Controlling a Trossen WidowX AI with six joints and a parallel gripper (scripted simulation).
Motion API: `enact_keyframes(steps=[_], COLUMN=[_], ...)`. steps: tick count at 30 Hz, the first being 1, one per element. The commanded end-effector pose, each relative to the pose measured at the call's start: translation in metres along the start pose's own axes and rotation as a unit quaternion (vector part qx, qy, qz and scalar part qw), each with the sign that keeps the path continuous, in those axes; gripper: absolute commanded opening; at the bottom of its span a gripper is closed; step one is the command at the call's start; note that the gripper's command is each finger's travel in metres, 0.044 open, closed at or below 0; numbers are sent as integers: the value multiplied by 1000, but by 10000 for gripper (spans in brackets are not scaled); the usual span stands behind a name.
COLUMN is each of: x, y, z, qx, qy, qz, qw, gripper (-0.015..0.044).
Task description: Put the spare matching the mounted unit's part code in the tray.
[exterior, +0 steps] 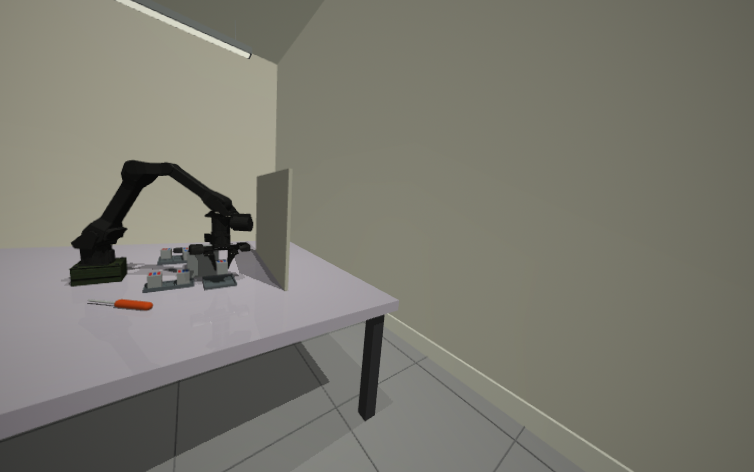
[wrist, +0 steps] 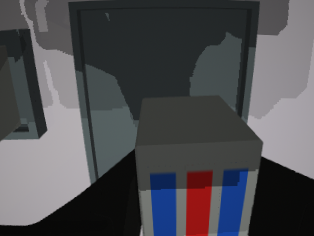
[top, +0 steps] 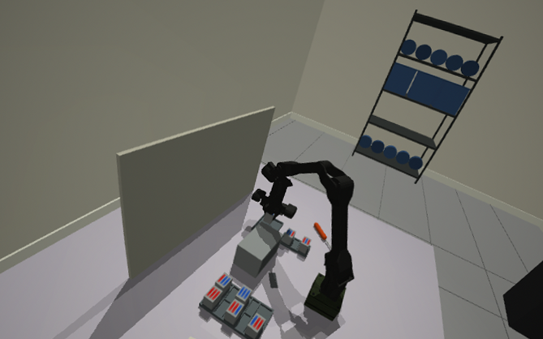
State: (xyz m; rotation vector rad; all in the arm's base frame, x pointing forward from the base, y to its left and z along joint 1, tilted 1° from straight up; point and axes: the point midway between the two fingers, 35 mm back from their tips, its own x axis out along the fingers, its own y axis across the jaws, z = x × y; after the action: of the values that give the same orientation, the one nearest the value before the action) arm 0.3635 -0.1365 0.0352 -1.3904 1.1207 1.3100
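One spare block [exterior: 221,266] [wrist: 199,200], striped blue, red, blue, is gripped in the gripper [top: 270,216] [exterior: 222,262] [wrist: 184,155] and seems to hang just above the tray [top: 275,223] [exterior: 219,282] [wrist: 110,145], beside the big grey box [top: 255,247], though its exact height is hard to judge.

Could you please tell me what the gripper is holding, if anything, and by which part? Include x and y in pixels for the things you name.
The gripper [exterior: 222,263] holds a grey block with blue, red and blue stripes [wrist: 199,202], gripped by two opposite sides.
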Motion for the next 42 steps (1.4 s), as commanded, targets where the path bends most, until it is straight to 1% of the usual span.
enact_keyframes(steps=[1,31,42], x=[6,28,25], y=[2,7,5], z=[1,4,3], qx=[-2,-2,0], qy=[-1,-1,0], qz=[3,3,1], qw=[1000,1000,1000], gripper=[0,0,289])
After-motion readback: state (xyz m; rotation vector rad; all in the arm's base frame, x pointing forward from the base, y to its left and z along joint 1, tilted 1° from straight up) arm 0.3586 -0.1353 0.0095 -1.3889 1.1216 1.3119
